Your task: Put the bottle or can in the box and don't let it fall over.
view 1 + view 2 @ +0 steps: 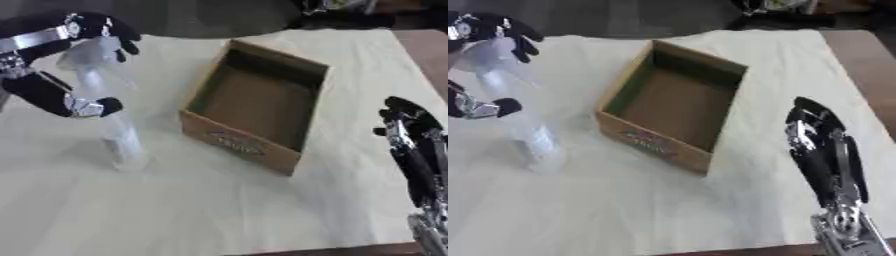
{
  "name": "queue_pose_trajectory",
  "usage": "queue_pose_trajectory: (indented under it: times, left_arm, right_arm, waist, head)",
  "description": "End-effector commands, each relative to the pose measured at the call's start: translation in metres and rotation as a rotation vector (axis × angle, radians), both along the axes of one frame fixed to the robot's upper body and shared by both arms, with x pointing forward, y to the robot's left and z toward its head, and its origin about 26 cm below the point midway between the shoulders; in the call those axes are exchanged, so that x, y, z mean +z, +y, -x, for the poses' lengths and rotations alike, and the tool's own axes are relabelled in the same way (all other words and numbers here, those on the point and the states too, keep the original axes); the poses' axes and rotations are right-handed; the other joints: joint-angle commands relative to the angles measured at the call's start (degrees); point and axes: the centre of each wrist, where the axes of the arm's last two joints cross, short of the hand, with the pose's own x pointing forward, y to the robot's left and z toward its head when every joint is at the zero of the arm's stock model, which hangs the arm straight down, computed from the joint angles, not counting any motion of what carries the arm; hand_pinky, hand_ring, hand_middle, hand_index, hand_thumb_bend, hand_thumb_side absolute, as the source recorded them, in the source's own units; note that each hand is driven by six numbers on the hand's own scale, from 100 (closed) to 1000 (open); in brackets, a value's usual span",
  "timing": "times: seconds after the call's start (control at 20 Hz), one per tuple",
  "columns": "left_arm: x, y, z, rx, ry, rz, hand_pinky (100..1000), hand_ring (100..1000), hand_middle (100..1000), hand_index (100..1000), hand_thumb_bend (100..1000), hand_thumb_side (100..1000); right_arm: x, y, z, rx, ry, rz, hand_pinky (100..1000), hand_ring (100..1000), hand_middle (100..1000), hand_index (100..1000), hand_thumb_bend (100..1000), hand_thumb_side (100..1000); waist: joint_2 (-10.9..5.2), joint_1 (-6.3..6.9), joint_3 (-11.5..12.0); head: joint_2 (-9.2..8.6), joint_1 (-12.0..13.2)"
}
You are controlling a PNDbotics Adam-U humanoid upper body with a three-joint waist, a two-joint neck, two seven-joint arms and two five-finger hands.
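A clear plastic bottle [109, 107] stands on the table at the left, leaning slightly, its base on the cloth. My left hand [66, 60] is curled round its upper part, fingers over the top and thumb lower down the side. An open brown cardboard box [258, 107] sits in the middle of the table to the right of the bottle, with nothing inside. My right hand [820, 145] rests at the lower right with fingers bent, apart from the box.
A pale cloth covers the table [175, 210]. Brown table edge [429, 50] shows at the right. Dark objects [350, 15] lie beyond the far edge.
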Motion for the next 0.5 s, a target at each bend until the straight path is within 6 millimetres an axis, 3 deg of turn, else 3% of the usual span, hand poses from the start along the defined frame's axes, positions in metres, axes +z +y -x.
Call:
queue_pose_trajectory:
  times: [0.05, 0.5]
  left_arm:
    - [0.0115, 0.0057, 0.0009, 0.028, -0.044, -0.032, 974, 763, 879, 819, 442, 100]
    - [0.0092, 0.0042, -0.0029, 0.074, -0.105, -0.025, 860, 704, 841, 803, 425, 100]
  right_arm:
    - [0.0051, -0.0006, 0.0002, 0.004, -0.018, 0.0, 683, 825, 796, 805, 100, 607]
    - [0.0046, 0.0013, 0.0, 0.011, -0.014, -0.008, 684, 825, 792, 797, 100, 612]
  waist:
    - [-1.23, -0.07, -0.1]
    - [-0.99, -0.06, -0.2]
  head:
    - [-0.19, 0.2]
    - [-0.38, 0.2]
